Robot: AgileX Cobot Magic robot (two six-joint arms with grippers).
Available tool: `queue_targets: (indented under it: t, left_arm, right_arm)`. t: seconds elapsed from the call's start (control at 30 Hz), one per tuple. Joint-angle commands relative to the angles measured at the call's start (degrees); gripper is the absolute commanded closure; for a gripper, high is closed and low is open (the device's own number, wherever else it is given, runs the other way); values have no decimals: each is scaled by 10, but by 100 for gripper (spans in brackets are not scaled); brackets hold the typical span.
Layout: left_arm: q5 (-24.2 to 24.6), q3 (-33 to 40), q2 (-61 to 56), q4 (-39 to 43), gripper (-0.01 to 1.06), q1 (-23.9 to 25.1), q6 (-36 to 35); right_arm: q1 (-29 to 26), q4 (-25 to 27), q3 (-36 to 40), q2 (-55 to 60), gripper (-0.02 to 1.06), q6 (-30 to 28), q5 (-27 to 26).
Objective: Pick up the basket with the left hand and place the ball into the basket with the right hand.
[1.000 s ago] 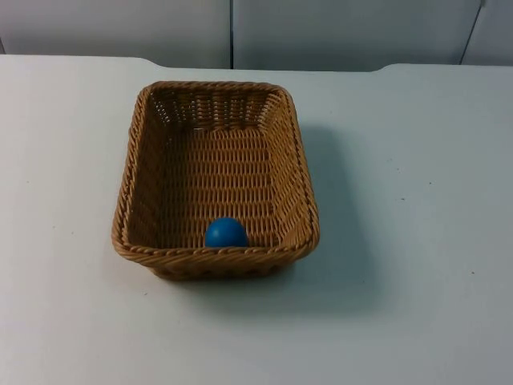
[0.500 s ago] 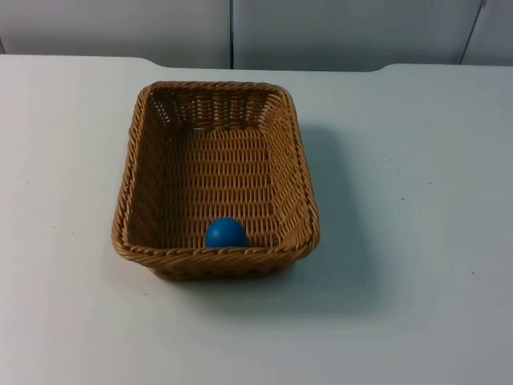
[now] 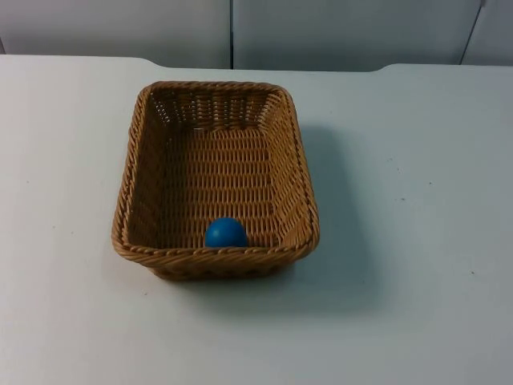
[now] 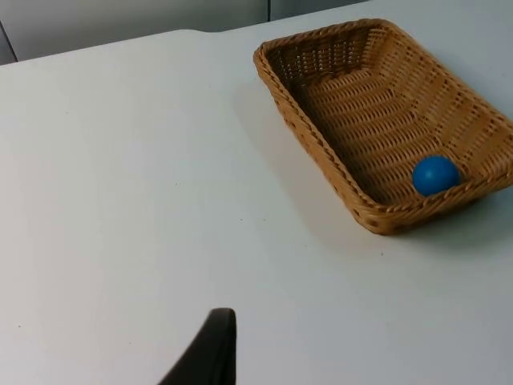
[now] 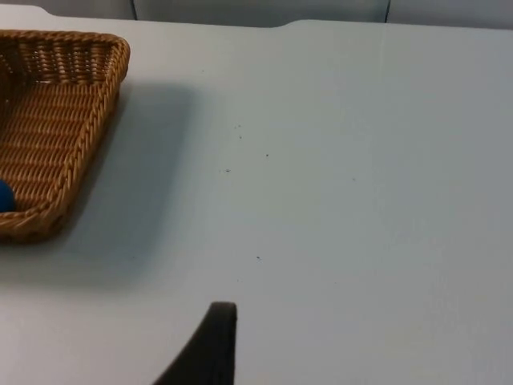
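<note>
A brown woven basket stands on the white table, left of middle in the top view. A blue ball lies inside it against the near wall. The left wrist view has the basket and the ball some way ahead, and my left gripper hangs over bare table, well short of them. In the right wrist view the basket's end and a sliver of the ball sit off to one side. My right gripper is over bare table, apart from the basket. Both arms wait.
The grey partition wall closes the table's far edge. White table top lies open to the right of the basket and in front of it.
</note>
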Motion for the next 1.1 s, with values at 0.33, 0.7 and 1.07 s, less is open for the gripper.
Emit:
queue_targets:
  t: [0.33, 0.7, 1.07]
  left_arm:
    - [0, 1, -3, 0, 0, -2, 0]
    - [0, 1, -3, 3, 0, 73, 0]
    - [0, 1, -3, 3, 0, 221, 0]
  right_arm:
    - [1, 3, 5, -2, 0, 2, -6]
    - [-21, 3, 5, -2, 0, 2, -6]
    - [-95, 3, 5, -2, 0, 2, -6]
